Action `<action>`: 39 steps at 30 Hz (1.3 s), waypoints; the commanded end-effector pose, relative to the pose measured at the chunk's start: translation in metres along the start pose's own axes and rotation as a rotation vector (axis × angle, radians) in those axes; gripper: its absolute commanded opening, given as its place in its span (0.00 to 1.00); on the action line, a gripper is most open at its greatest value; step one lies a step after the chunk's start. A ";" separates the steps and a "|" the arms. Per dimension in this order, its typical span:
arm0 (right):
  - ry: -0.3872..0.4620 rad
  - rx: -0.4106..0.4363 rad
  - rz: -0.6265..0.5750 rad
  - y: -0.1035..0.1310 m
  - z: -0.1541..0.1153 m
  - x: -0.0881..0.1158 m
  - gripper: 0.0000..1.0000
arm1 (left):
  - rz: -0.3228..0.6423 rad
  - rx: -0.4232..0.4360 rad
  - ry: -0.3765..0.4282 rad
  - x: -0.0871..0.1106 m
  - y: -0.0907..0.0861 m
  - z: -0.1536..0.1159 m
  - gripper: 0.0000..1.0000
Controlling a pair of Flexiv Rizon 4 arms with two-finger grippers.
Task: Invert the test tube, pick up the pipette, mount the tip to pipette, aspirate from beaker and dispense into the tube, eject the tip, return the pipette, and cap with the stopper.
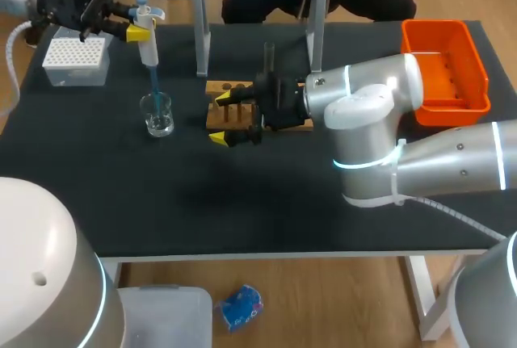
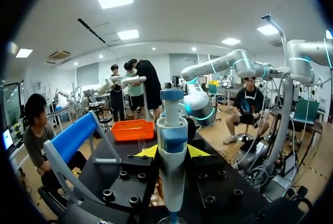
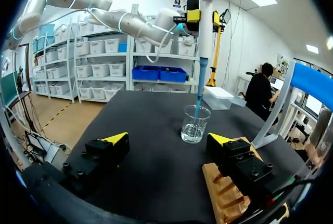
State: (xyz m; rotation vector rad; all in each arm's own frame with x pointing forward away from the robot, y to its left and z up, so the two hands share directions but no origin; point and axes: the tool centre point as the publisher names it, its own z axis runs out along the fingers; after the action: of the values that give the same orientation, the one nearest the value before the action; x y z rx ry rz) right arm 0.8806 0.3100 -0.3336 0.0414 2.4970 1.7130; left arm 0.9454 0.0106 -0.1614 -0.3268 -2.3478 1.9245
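Observation:
My left gripper [image 1: 139, 31] is shut on the white and blue pipette [image 1: 148, 41], holding it upright over the glass beaker [image 1: 158, 114]. The blue tip [image 1: 153, 90] is just inside the beaker's mouth, above the liquid. In the left wrist view the pipette [image 2: 172, 156] stands between the yellow fingertips [image 2: 147, 152], with the beaker rim [image 2: 171, 220] just below. My right gripper [image 1: 230, 116] stands open at the left end of the wooden rack [image 1: 242, 110]. From the right wrist, that gripper [image 3: 168, 140] faces the beaker [image 3: 195, 124] and pipette [image 3: 204, 26], one finger over the rack [image 3: 223, 193]. I cannot make out the test tube or stopper.
A white tip box [image 1: 75, 59] sits at the back left. An orange bin [image 1: 444, 65] stands at the back right. A blue-topped metal stand [image 1: 258, 9] rises behind the rack. The front half of the dark table [image 1: 242, 203] holds nothing.

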 end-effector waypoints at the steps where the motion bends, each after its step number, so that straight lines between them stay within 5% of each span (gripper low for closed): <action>1: 0.000 0.001 0.000 0.000 0.000 0.000 1.00 | -0.003 0.011 0.011 -0.004 0.006 -0.002 0.00; 39: 0.000 0.001 0.000 0.000 0.000 0.000 1.00 | -0.050 0.049 0.002 -0.004 0.036 0.000 0.00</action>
State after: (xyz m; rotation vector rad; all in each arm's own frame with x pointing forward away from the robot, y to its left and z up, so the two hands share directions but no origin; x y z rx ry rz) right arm 0.8806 0.3101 -0.3336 0.0415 2.4969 1.7129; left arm 0.9509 0.0142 -0.1952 -0.2536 -2.2911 1.9546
